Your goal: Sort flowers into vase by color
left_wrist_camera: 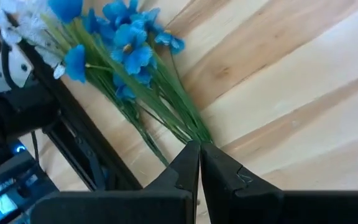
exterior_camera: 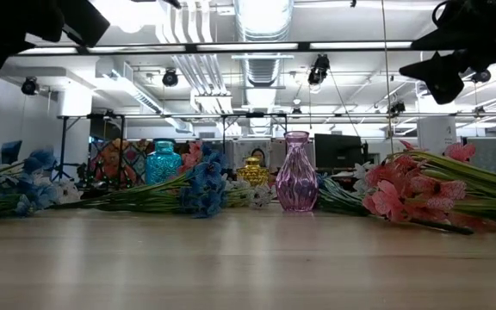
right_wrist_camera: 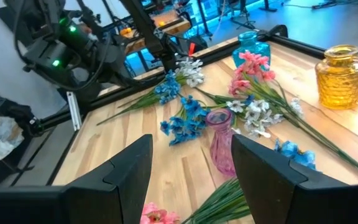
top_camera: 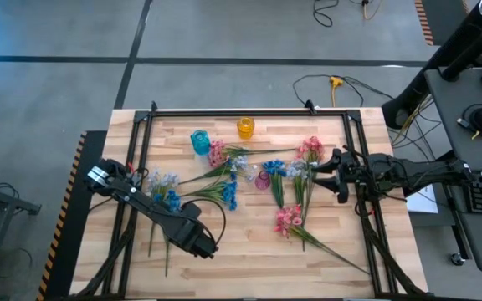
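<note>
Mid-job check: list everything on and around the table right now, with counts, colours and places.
Vases: three, upright. Teal vase and amber vase near the far edge; pink vase mid-table.
Pink flowers: three sprays. One beside the teal vase, one by the right claw, one toward the near right.
Blue flowers: three sprays. One centre-left, one beside the pink vase, one by the left arm.
White-lavender flowers: three sprays, at left, centre and by the right claw.
Table: light wood, black frame.
Cables: on the floor beyond the table, one with a yellow plug.
Left claw: shut, over the near-left table, at the blue stems' ends.
Right claw: open, holding nothing, right side.
</note>
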